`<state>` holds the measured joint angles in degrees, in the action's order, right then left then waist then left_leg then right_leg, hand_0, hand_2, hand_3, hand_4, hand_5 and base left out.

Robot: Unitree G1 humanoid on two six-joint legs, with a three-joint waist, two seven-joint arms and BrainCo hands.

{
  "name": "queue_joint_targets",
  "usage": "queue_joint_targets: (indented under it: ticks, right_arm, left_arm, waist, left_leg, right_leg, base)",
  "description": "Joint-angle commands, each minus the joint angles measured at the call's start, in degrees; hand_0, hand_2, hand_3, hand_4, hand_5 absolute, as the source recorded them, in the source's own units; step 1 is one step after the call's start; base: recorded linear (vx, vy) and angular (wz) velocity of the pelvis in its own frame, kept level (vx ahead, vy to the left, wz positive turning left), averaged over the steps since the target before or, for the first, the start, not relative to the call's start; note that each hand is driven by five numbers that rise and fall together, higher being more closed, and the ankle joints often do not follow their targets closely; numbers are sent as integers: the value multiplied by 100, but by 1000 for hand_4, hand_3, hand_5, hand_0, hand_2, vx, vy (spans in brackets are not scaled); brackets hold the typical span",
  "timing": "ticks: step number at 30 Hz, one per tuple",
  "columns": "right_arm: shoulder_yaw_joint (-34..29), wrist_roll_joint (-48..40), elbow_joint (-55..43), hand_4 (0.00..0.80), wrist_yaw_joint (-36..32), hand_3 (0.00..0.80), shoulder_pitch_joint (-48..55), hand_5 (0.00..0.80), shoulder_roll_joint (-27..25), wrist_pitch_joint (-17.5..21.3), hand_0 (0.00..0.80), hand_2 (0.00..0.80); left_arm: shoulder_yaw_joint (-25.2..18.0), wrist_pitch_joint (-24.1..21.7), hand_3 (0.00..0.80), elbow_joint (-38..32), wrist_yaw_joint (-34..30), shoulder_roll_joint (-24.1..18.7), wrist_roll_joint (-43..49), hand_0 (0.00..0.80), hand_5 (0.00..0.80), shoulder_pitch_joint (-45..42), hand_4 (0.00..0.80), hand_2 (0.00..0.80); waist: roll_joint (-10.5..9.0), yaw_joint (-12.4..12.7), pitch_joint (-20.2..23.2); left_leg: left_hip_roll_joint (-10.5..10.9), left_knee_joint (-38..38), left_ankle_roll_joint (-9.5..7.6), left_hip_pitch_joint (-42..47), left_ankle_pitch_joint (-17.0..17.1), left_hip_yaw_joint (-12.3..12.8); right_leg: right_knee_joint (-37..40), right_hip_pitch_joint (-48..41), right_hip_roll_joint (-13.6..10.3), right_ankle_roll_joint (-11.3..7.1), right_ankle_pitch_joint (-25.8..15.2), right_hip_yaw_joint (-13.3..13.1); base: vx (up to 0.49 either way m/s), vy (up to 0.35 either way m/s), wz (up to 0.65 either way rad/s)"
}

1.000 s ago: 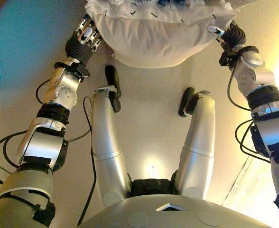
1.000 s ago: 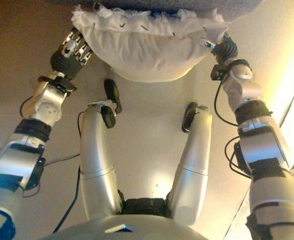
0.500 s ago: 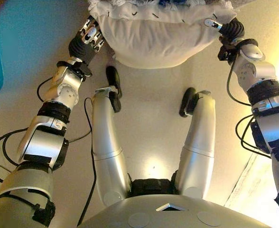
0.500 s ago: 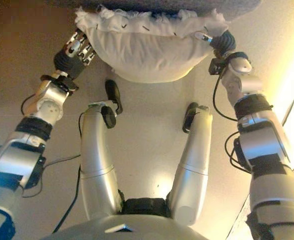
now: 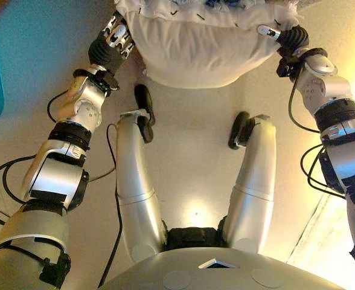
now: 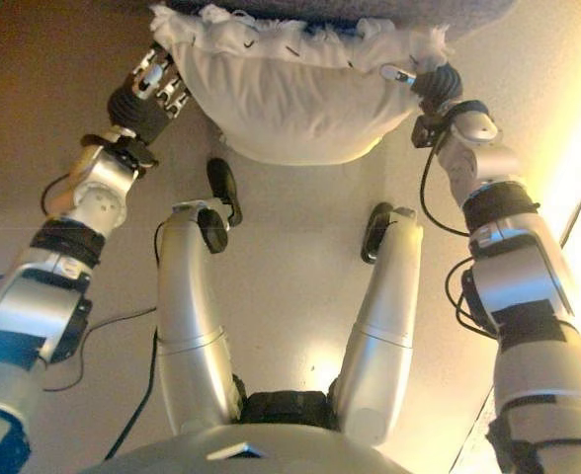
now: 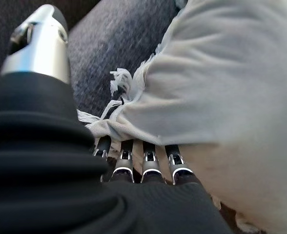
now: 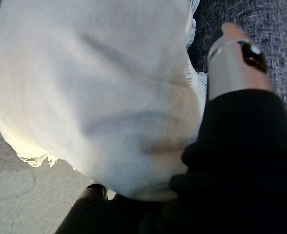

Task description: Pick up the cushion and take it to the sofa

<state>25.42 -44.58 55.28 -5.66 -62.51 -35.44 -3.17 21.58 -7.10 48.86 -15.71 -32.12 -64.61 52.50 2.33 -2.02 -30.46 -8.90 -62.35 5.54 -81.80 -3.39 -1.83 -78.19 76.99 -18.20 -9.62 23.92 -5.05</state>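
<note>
The robot's legs and body fill the lower frame. At upper left, the left hand [image 5: 112, 41] supports the cushion [image 5: 195, 45] with straight fingers [image 7: 146, 163] laid flat beneath one end; its thumb stands clear. At upper right, the right hand [image 5: 280, 37] presses the opposite end; its fingers are spread open. Opposed pressure carries the cushion. At the top edge, it meets the grey sofa [image 6: 370, 10], apparently for set-down.

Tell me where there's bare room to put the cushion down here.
The grey sofa seat just beyond the cushion looks bare. The floor beside the left hand is open too. Between the left hand and the right hand, the cushion fills everything.
</note>
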Motion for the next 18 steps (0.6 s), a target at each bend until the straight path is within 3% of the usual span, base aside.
queue_joint_targets:
  ticks: [1,8,13,18]
  right_arm:
    - [-35,-87,97,0,-22,0,-338,0,84,119,0,0]
    - [-45,-130,46,0,-28,0,-264,0,7,197,0,0]
    - [-32,-123,90,0,-44,0,-272,0,31,268,0,0]
    - [-24,-129,207,0,-72,0,-399,0,97,284,0,0]
  left_arm:
    - [70,-526,0,154,668,156,720,0,0,435,0,0]
    - [254,-937,0,45,1772,92,2020,0,0,434,0,0]
    - [346,-976,0,-36,1665,176,2000,0,0,495,0,0]
    - [485,-703,0,85,1870,200,2061,0,0,796,0,0]
  waist:
    - [148,48,67]
    - [149,82,67]
    - [134,83,67]
    - [104,62,67]
  left_leg:
    - [-325,-429,82,265,-1043,-156]
    - [-305,-305,115,323,-1015,-138]
    - [-327,-251,136,338,-997,-128]
    - [-349,-280,153,332,-1001,-139]
  right_leg:
    - [1094,213,-77,353,-1324,89]
    - [1206,151,-84,340,-1353,157]
    - [1243,136,-79,321,-1374,178]
    - [1242,131,-103,294,-1397,195]
  base:
    - [0,0,0]
    - [-8,-4,2]
    - [-4,-3,-2]
    - [0,0,0]
